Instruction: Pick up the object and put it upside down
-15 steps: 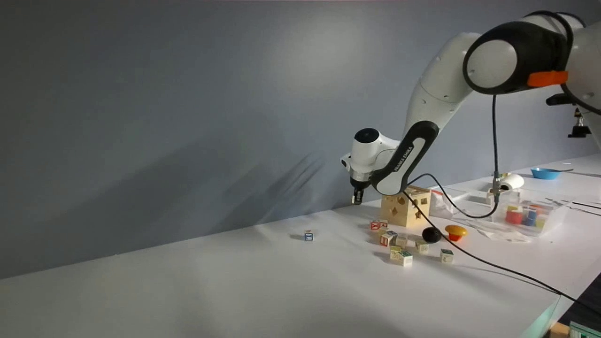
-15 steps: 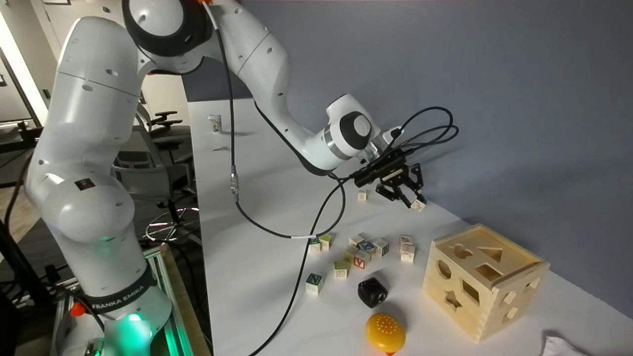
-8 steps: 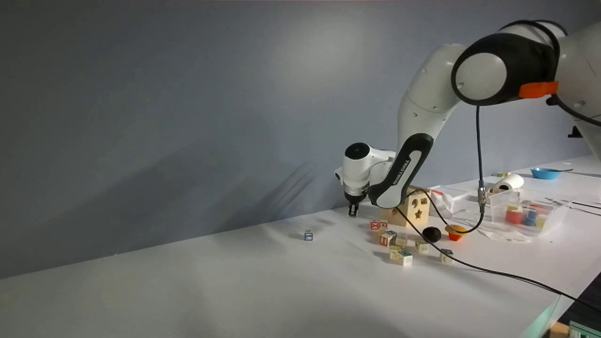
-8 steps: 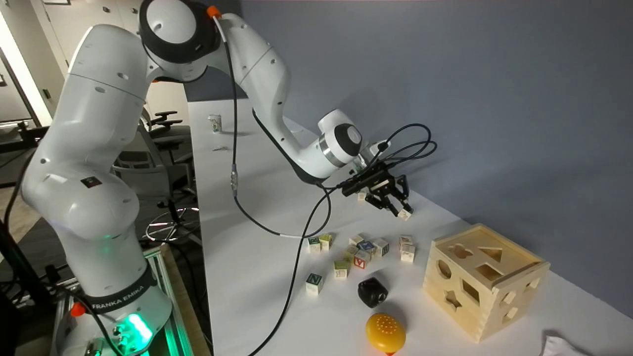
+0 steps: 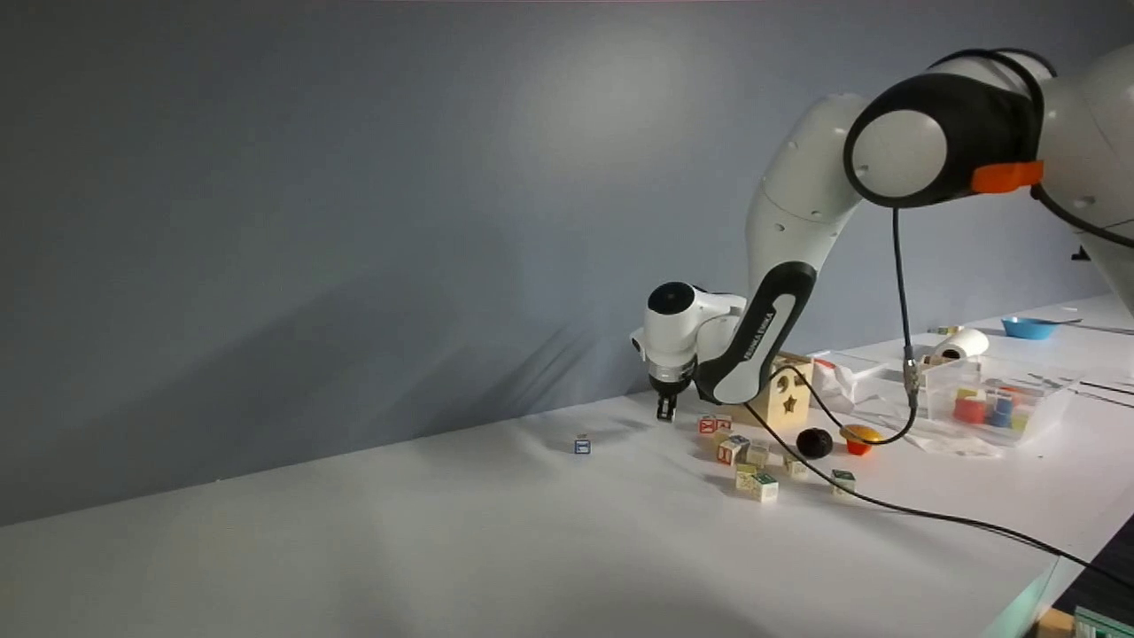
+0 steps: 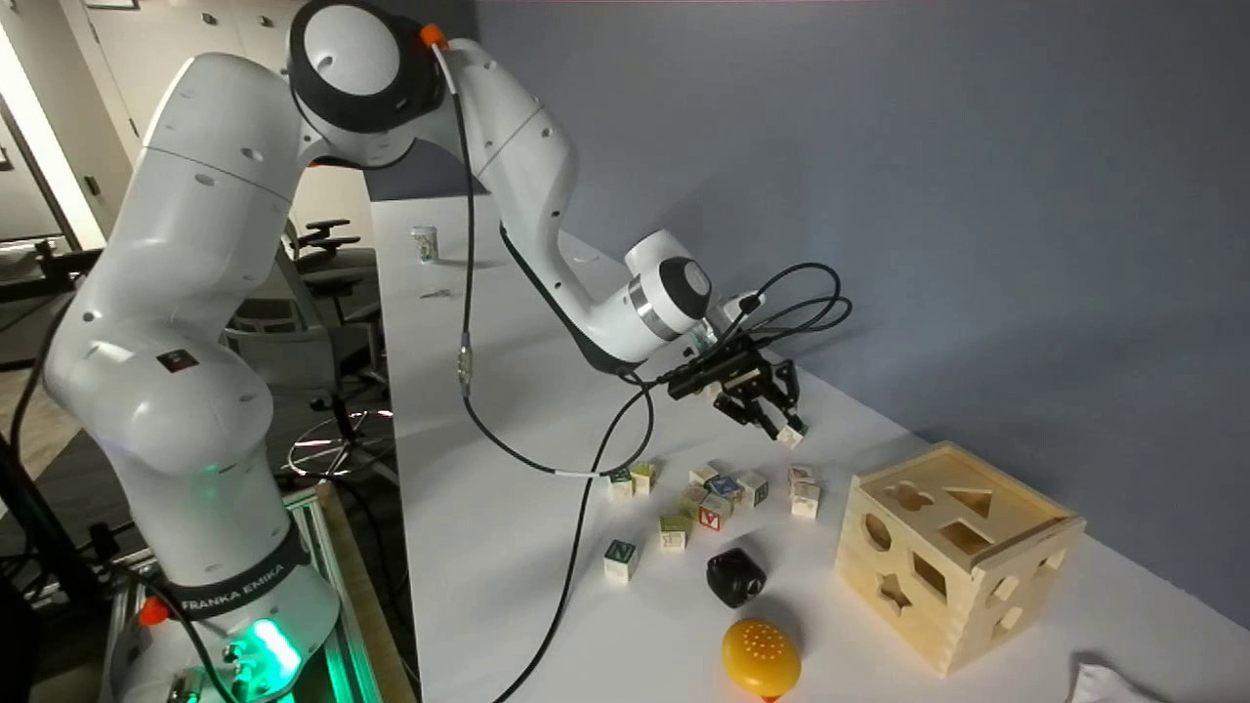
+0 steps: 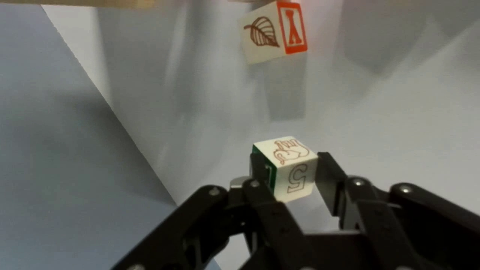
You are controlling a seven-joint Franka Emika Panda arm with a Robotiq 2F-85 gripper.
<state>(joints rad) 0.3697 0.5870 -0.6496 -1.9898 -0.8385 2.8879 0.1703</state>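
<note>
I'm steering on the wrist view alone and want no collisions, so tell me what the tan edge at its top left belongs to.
Observer: It looks to be part of a wooden box with cut-out shapes, whole in an exterior view.
Operator: Report what stands across the gripper from the box.
Observer: A lone block with blue print, set on the table.
Operator: I see the held block gripped. Name one thing near the box that my picture misses.
Observer: A black faceted thing sits near the box, not touching it.
</note>
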